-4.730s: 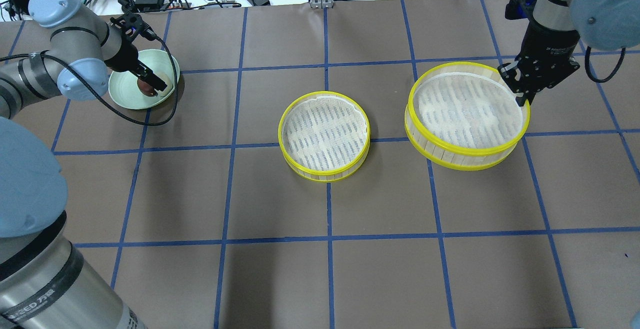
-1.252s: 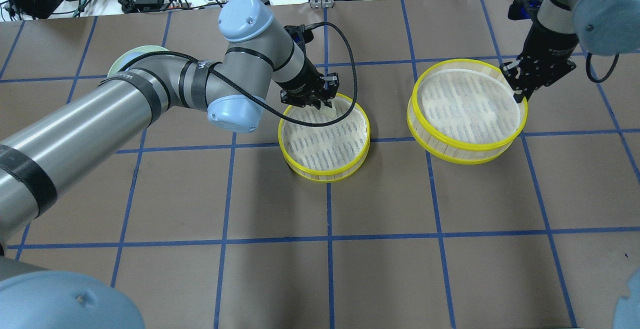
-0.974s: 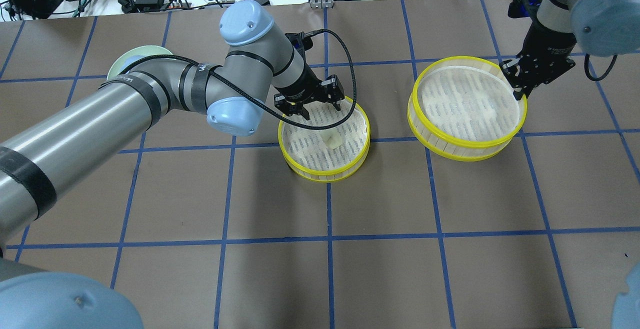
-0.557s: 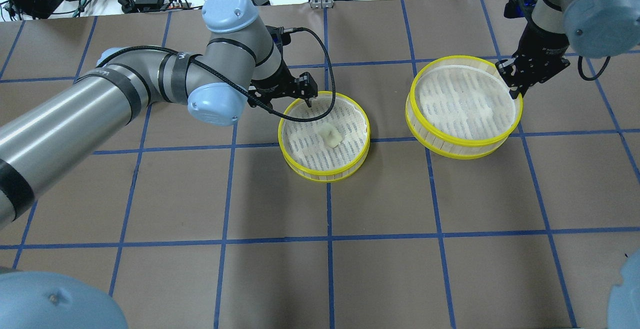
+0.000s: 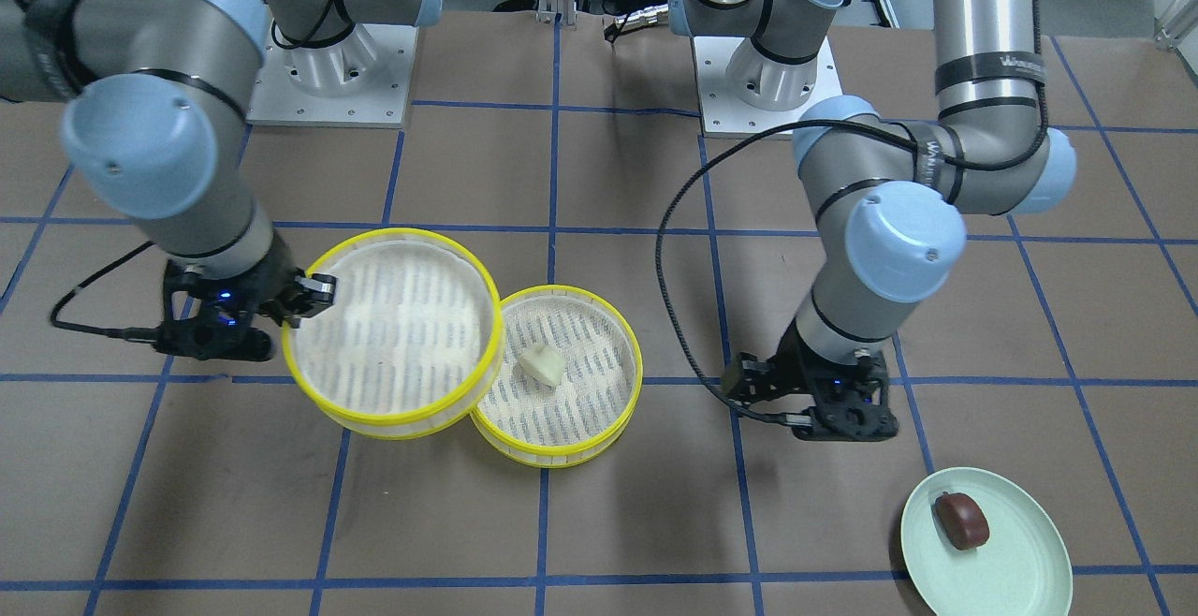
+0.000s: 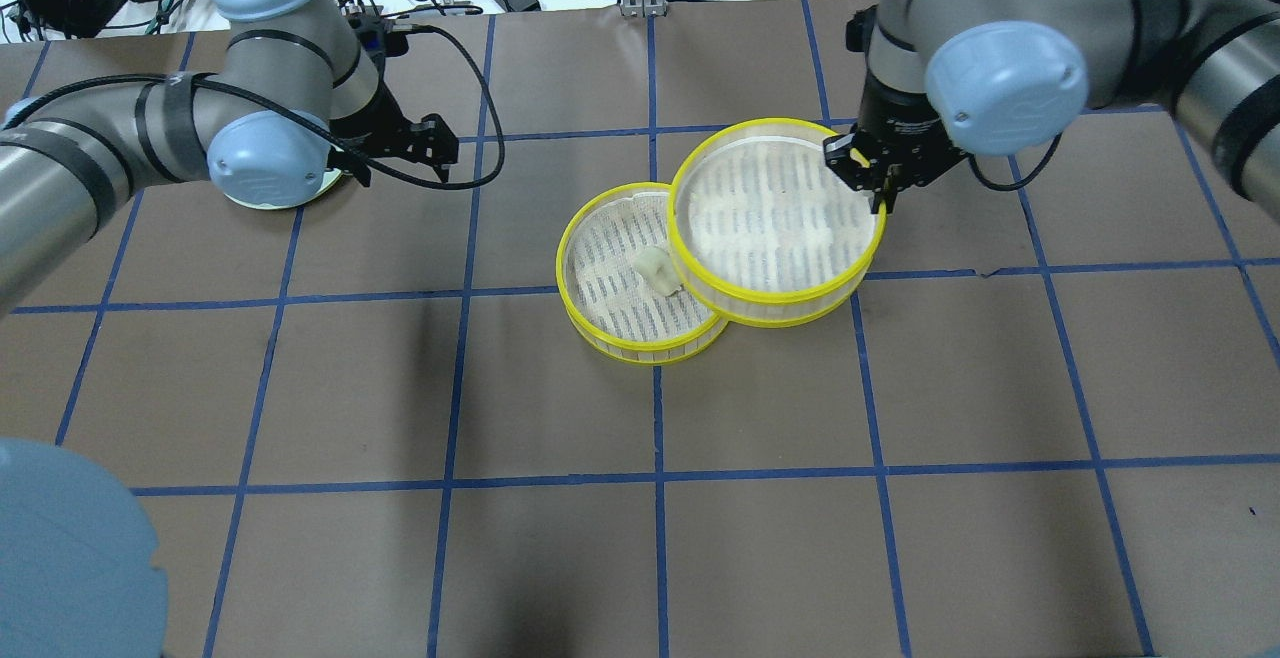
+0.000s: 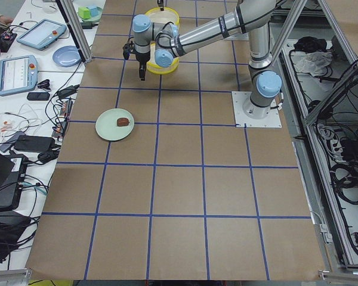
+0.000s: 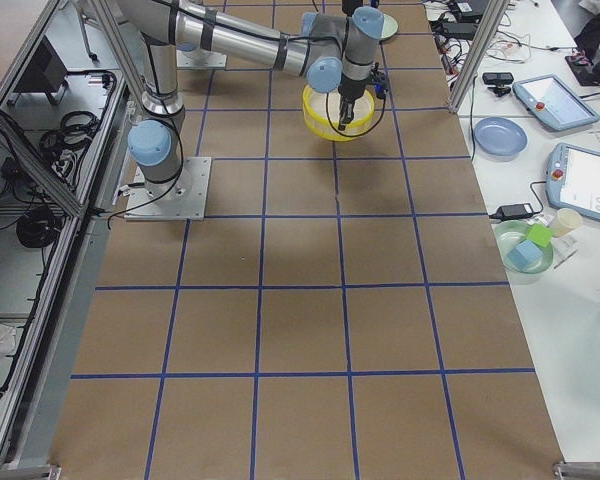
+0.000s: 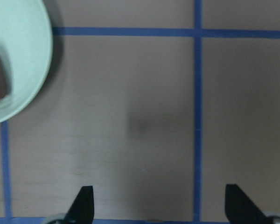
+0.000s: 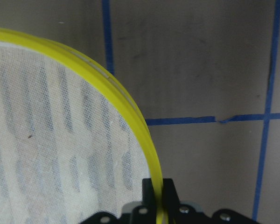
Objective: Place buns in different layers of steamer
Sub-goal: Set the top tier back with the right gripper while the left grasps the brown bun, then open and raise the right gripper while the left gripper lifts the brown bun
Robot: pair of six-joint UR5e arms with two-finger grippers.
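Well, two yellow-rimmed steamer trays are out. The lower tray (image 6: pixel 610 283) sits on the table with the cream-white bun (image 6: pixel 655 271) lying in it. The upper tray (image 6: pixel 770 223) is held off the table, overlapping the lower one's edge, its rim pinched tight between the right gripper (image 6: pixel 878 188) fingers. Two buns in all: the dark reddish-brown bun (image 5: pixel 962 520) lies on the single pale green plate (image 5: pixel 1025 560), well apart from both trays. The left gripper (image 5: pixel 812 403) hangs over the table near that plate, jaws wide apart, holding nothing.

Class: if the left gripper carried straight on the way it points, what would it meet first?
Probably the bare brown table, beside the green plate, not on it: the left gripper, fingers open, frames only tabletop. Depth is unclear.
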